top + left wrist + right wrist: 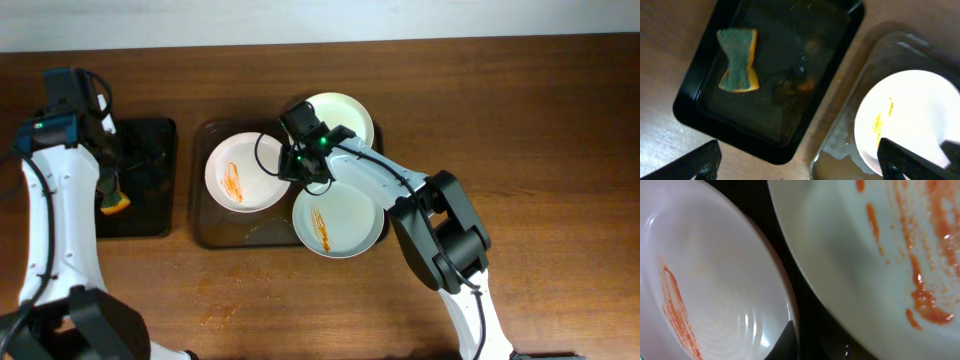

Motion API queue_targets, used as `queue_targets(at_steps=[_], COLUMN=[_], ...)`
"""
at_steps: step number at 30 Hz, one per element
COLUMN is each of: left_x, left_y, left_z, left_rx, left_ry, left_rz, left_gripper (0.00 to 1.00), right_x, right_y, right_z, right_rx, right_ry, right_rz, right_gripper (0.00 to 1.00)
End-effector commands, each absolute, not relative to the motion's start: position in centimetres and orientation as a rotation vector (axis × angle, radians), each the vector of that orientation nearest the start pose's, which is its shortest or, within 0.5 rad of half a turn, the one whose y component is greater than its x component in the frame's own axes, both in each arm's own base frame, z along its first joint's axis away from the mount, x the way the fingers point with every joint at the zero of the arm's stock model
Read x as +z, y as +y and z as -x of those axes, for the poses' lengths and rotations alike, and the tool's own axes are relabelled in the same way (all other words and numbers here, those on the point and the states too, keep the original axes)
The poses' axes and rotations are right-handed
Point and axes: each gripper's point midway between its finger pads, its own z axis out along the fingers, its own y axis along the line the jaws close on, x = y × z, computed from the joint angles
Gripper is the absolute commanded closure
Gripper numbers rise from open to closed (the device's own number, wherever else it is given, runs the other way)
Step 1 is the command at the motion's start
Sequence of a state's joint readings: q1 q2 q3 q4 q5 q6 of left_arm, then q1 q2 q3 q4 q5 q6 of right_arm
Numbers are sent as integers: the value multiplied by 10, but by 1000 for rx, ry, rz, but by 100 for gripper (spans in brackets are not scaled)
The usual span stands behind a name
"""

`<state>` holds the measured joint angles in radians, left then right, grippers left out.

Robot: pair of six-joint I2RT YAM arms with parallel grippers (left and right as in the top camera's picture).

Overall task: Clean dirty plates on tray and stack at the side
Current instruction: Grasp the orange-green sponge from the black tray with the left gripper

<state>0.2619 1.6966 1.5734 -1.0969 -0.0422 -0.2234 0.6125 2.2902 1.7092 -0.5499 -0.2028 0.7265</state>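
Brown tray (215, 236) holds three plates (240, 172). Left gripper (800, 162), at its nine o'clock, gapes empty; I cannot judge the right gripper (310, 172).

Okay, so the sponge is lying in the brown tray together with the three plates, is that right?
Not quite. The sponge is lying in the small black tray, not in the brown tray. The brown tray holds only the three plates. The left wrist view shows the sponge clearly, and the overhead view agrees.
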Motion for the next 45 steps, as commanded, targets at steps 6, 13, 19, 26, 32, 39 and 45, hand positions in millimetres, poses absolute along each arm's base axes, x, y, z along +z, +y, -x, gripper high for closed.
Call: queue_targets(at_steps=[6, 13, 19, 26, 32, 39, 45], left_x=[93, 75, 74, 57, -1, -5, 16], left_y=[144, 163, 172, 197, 193, 195, 199], left_z=[-368, -367, -370, -377, -379, -386, -396], left_rx=[278, 292, 307, 281, 226, 220, 219], left_ry=[2890, 2960, 2955, 2908, 2998, 2990, 2971], left_rz=[834, 697, 642, 724, 733, 733, 730], left_gripper=[4, 6, 21, 39, 45, 54, 44], right_x=[-2, -1, 0, 0, 0, 0, 0], right_y=[342, 346, 347, 347, 347, 347, 347], right_z=[-408, -408, -408, -409, -410, -410, -410], right_rx=[633, 638, 639, 640, 641, 642, 642], right_ry=[2889, 2867, 2866, 2863, 2858, 2858, 2857], right_rz=[-13, 75, 76, 75, 80, 80, 80], right_gripper=[96, 96, 96, 96, 96, 96, 96])
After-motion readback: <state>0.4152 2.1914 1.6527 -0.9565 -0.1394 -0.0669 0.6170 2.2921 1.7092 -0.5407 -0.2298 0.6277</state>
